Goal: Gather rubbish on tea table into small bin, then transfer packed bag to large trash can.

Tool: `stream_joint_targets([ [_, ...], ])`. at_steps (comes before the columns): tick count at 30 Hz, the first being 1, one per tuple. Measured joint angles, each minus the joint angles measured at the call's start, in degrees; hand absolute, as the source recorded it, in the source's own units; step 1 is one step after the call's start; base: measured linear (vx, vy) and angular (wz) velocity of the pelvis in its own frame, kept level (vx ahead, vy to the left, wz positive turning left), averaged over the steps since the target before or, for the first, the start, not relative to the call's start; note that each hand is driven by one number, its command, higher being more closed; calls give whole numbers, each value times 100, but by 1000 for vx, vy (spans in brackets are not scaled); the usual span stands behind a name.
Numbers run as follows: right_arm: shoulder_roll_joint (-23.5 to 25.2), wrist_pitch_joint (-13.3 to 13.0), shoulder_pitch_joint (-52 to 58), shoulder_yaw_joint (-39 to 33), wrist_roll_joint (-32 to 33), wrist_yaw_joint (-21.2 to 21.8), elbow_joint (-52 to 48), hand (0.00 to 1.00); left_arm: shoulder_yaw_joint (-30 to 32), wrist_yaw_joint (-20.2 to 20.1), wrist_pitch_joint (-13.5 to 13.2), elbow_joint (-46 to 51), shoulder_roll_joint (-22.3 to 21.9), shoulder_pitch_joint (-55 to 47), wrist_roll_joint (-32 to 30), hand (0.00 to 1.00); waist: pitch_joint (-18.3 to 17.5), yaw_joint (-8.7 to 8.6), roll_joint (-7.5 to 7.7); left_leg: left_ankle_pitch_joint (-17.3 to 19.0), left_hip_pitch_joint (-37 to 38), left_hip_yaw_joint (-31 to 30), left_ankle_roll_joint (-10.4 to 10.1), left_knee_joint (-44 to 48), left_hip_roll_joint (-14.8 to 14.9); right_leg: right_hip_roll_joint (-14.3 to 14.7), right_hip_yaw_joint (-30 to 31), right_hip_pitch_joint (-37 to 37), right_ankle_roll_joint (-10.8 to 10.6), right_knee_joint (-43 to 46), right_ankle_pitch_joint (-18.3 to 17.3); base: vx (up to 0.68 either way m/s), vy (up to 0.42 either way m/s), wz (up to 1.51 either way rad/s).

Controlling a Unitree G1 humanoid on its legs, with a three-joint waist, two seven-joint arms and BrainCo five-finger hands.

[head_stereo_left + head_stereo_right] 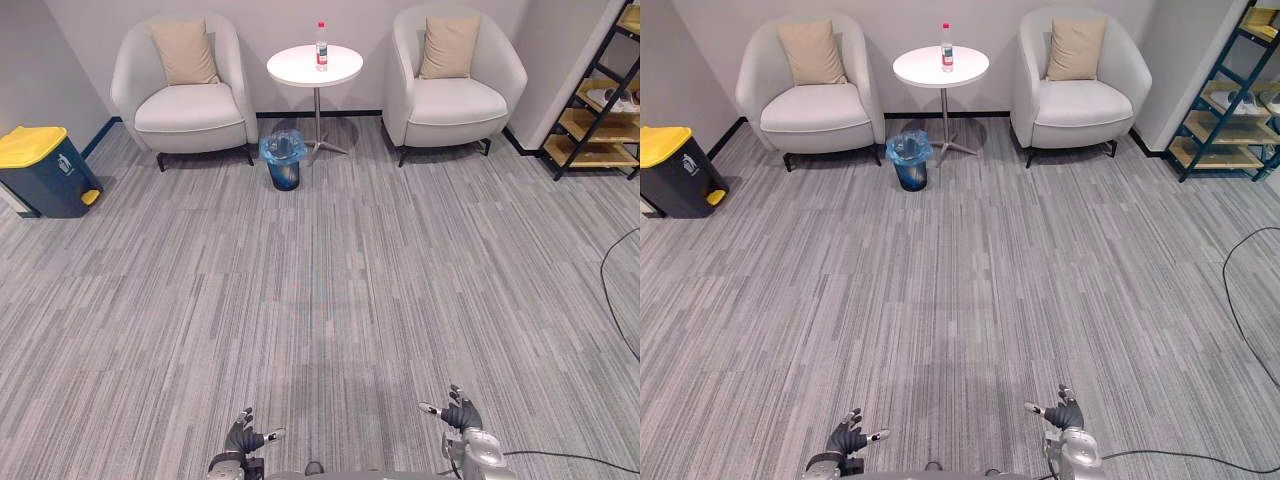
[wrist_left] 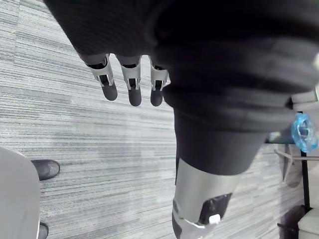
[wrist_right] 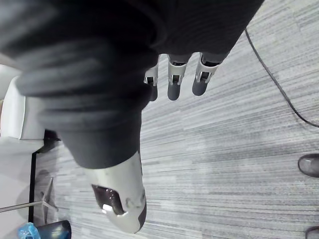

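Left hand [image 1: 243, 437] and right hand [image 1: 461, 414] hang low over carpet [image 1: 330, 300], fingers loosely spread, both empty. Far ahead, bottle [image 1: 321, 45] upright on round white table [image 1: 295, 68]; blue-lined small bin [image 1: 284, 160] just beside table foot; yellow-lidded trash can [image 1: 40, 172] well left.

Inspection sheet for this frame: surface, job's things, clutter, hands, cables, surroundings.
Surface: round white tea table by far wall.
Job's things: clear plastic bottle with red cap upright on the table; small bin lined with a blue bag on the floor beside the table's foot; dark blue large trash can with yellow lid far left.
Clutter: nothing seen.
Hands: left hand and right hand open, empty, far from the table.
Cables: nothing seen near table or bins.
Surroundings: pale grey armchair either side of the table, each with a beige cushion; black-framed wooden shelf at right.
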State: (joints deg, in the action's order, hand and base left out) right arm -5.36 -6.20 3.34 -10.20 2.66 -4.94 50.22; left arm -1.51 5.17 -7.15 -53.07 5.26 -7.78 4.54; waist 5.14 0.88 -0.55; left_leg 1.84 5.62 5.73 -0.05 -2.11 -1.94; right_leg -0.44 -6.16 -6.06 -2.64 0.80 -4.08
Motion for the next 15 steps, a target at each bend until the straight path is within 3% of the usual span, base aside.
stream_joint_targets([
  [15,-2,5,92,-10,-6,13,57,0,-8,5,19,-97,-1,-9,-60,0,-74,-2,8,-149,78,4,-21,-243,-1,26,-15,27,124,-111,86,-6,-2,0],
])
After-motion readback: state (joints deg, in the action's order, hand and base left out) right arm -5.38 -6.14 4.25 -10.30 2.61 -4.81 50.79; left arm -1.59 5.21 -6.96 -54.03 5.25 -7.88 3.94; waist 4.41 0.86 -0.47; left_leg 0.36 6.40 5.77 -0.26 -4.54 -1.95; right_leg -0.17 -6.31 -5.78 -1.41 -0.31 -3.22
